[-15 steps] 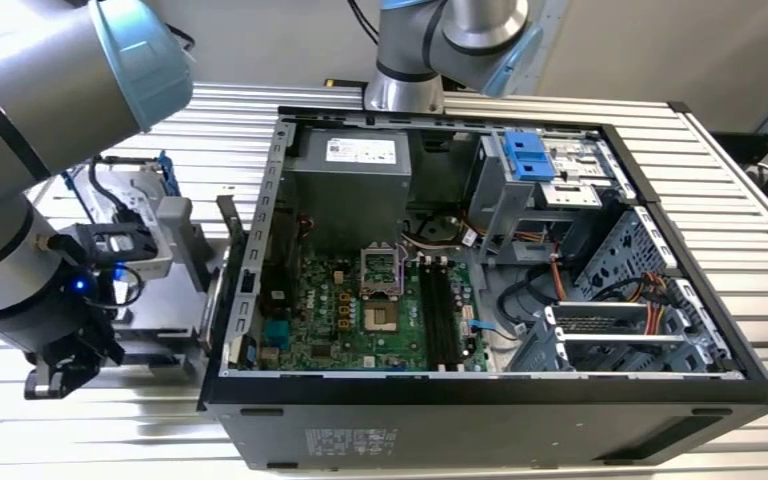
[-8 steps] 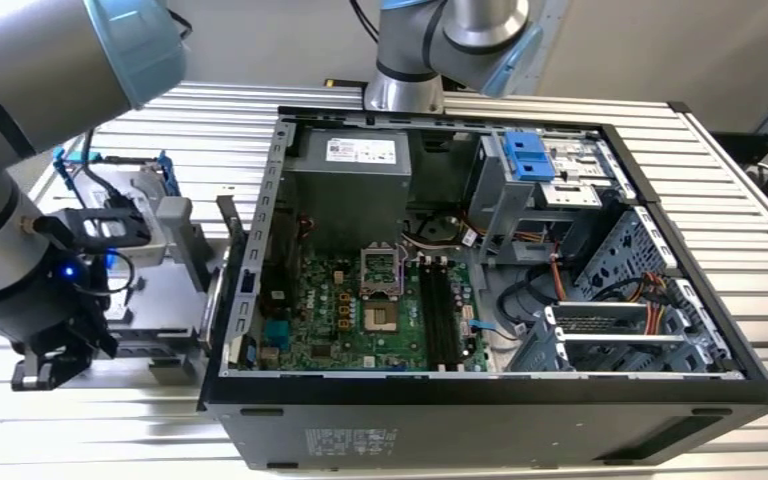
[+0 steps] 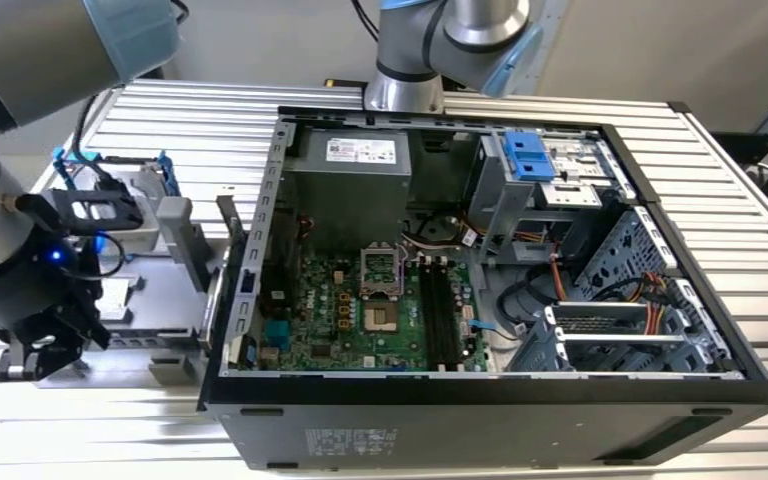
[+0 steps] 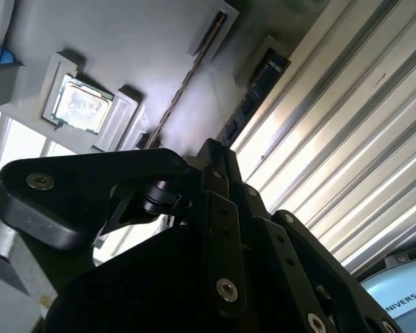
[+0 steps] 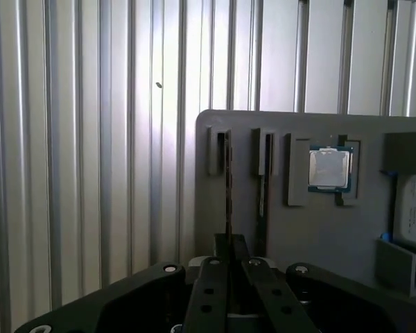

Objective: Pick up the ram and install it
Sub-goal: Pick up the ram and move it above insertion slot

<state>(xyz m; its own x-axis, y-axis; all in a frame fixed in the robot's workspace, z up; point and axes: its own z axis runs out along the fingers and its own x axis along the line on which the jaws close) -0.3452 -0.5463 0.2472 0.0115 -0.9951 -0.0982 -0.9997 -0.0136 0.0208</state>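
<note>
one ram [image 5: 227, 166] stands by the pincer [image 5: 229, 243]; exterior view adds motherboard [image 3: 337, 315].

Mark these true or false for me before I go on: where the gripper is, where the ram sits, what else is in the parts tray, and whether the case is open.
1. The gripper is at the grey tray, lined up with the ram. True.
2. The ram is already installed. False: it stands on edge in a tray slot, outside the computer case.
3. A second stick stands on edge beside the ram. True.
4. The tray holds no processor. False: a processor lies in it.
5. The case is closed. False: it is open, with its motherboard exposed.
</note>
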